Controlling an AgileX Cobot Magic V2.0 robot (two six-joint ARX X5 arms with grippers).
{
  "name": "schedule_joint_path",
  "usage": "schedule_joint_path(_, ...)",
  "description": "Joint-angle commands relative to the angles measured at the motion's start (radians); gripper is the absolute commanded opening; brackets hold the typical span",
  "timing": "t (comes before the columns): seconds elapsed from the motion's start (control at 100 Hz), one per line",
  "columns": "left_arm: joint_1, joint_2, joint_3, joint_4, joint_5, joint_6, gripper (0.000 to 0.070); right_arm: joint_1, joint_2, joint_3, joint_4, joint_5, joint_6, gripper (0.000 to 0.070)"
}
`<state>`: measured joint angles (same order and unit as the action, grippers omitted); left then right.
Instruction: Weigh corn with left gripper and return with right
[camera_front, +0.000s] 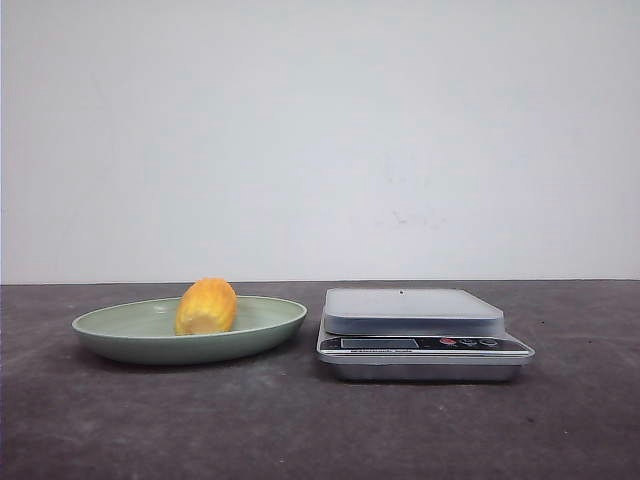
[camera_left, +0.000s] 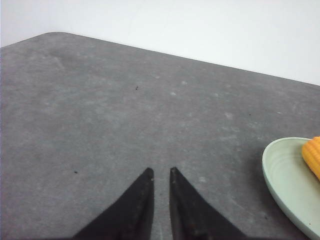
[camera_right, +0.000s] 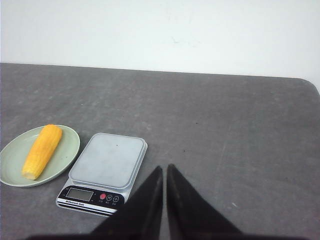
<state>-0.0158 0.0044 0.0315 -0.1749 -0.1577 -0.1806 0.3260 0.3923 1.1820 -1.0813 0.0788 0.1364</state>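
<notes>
Corn (camera_front: 206, 307) waits on the plate (camera_front: 262, 337) beside the bare scale (camera_front: 414, 311), nothing weighed yet. Left hand (camera_left: 160, 173) and right hand (camera_right: 164, 169) hover narrow, holding nothing.

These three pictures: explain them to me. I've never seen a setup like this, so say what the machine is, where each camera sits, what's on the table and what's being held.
It is a robot with two arms, each ending in a two-fingered gripper. The front picture looks forward over a grey table. The other two come from cameras on the wrists, so the black wedges at their lower edge are the fingers: the left gripper and the right gripper. Both look shut, fingertips almost together, and hold nothing. On the table a corn cob lies in a pale green plate. Beside it, on the robot's right, stands a kitchen scale with nothing on its platform. Its display can't be read.
</notes>
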Motion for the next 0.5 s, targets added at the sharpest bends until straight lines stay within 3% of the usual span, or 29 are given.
schedule_joint_path(0.0, 0.002, -0.001, -0.018, -0.004, 0.002, 0.01, 0.0019, 0.004, 0.001, 0.015, 0.011, 0.001, 0.012, 0.0006)
schedule_joint_path(0.22, 0.002, -0.001, -0.018, -0.004, 0.002, 0.01, 0.0019, 0.004, 0.001, 0.015, 0.012, 0.001, 0.011, 0.0006)
schedule_joint_path(0.34, 0.002, -0.001, -0.018, -0.004, 0.002, 0.01, 0.0019, -0.012, -0.004, 0.014, 0.051, 0.027, -0.089, 0.0006)
schedule_joint_path(0.49, 0.002, -0.001, -0.018, -0.004, 0.002, 0.01, 0.0019, -0.119, -0.051, -0.095, 0.261, -0.002, -0.146, 0.0006)
